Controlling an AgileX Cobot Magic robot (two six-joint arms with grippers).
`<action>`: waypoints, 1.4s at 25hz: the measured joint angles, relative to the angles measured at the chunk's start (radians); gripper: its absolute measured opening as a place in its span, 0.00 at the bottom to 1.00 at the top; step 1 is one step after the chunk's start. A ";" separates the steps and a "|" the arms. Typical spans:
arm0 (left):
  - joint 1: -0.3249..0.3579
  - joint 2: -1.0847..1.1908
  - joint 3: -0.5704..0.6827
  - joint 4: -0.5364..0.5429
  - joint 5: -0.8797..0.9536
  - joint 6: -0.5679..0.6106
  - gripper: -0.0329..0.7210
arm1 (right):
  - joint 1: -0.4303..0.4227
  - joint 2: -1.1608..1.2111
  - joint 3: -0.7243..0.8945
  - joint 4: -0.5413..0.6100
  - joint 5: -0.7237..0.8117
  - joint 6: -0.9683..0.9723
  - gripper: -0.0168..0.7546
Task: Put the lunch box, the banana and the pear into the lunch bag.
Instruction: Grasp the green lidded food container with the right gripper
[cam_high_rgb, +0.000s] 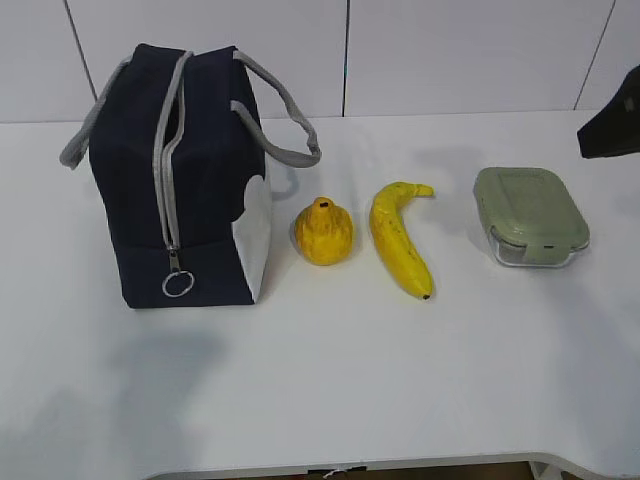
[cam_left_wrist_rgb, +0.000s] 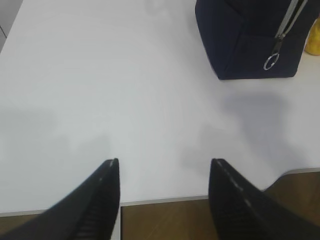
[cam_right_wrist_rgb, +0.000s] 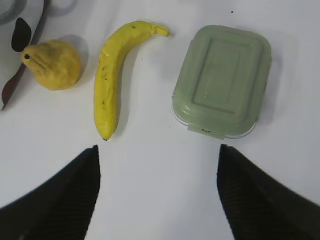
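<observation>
The navy lunch bag (cam_high_rgb: 180, 180) stands at the left with its grey zipper running down the near end to a ring pull (cam_high_rgb: 177, 284). To its right, in a row, lie the pear (cam_high_rgb: 323, 232), the banana (cam_high_rgb: 400, 240) and the green-lidded lunch box (cam_high_rgb: 530, 215). My right gripper (cam_right_wrist_rgb: 157, 150) is open and empty, high above the table at the far right, to the right of the lunch box (cam_right_wrist_rgb: 222, 80); the pear (cam_right_wrist_rgb: 52, 65) is at its left. My left gripper (cam_left_wrist_rgb: 165, 165) is open and empty over the table's front edge, well short of the bag (cam_left_wrist_rgb: 240, 40).
The white table (cam_high_rgb: 330, 380) has bare surface in front of the row of objects. Its front edge (cam_left_wrist_rgb: 165, 201) shows in the left wrist view. A dark part of the right arm (cam_high_rgb: 612, 125) shows at the far right of the exterior view.
</observation>
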 joint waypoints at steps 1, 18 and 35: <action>0.000 0.000 0.000 0.000 0.000 0.000 0.59 | -0.021 0.012 -0.005 0.021 0.002 -0.018 0.78; 0.000 0.000 0.000 0.000 0.000 0.000 0.59 | -0.348 0.260 -0.062 0.439 0.152 -0.469 0.78; 0.000 0.000 0.000 0.000 0.000 0.000 0.59 | -0.483 0.531 -0.066 0.893 0.195 -0.860 0.78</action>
